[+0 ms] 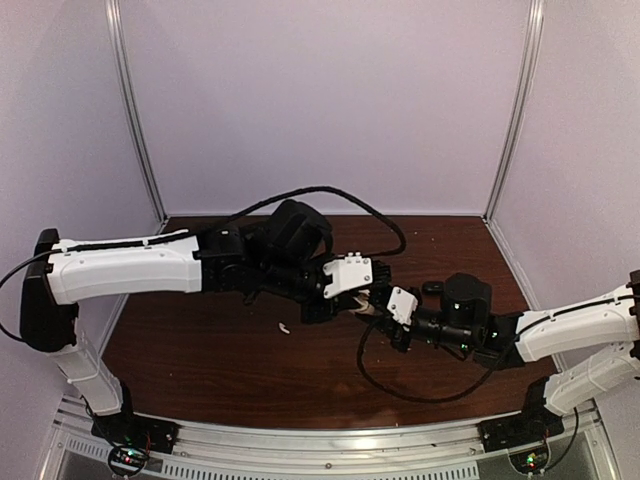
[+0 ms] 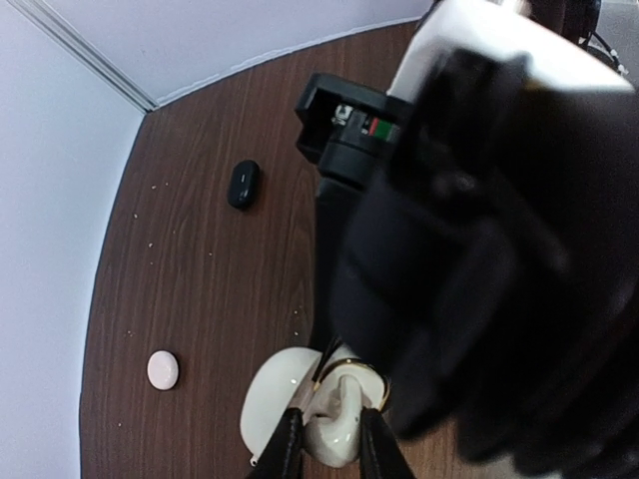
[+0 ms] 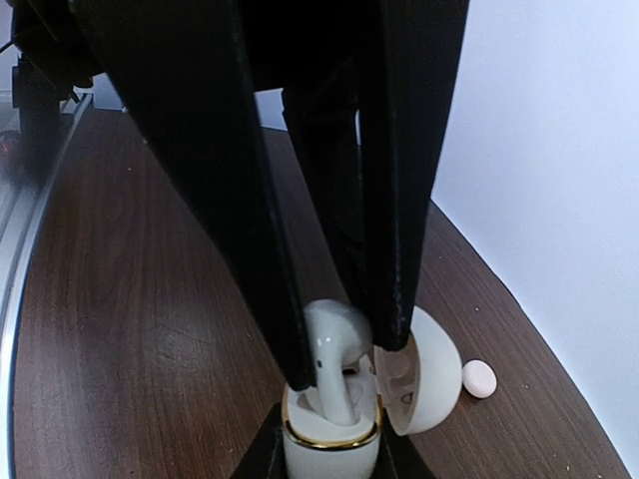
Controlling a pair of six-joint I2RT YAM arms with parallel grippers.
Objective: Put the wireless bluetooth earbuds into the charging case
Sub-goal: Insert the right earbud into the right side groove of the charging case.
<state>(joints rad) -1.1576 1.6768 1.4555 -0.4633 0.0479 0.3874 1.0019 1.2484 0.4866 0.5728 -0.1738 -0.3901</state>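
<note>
Between the two hands: charging case (image 3: 329, 451), upright, lid open.
Right hand (image 2: 329, 451): clenched on the case body, one finger on each side.
Left hand (image 3: 346, 361): pinching a white earbud (image 3: 329, 344) from above.
Earbud axis: stem straight down, its tip inside the gold rim, head above it.
Next move, as I judge it: a straight push down.
Elsewhere on the surface (image 2: 200, 299): black earbud (image 2: 243, 184) and pale round piece (image 2: 163, 369), well apart from the case.
</note>
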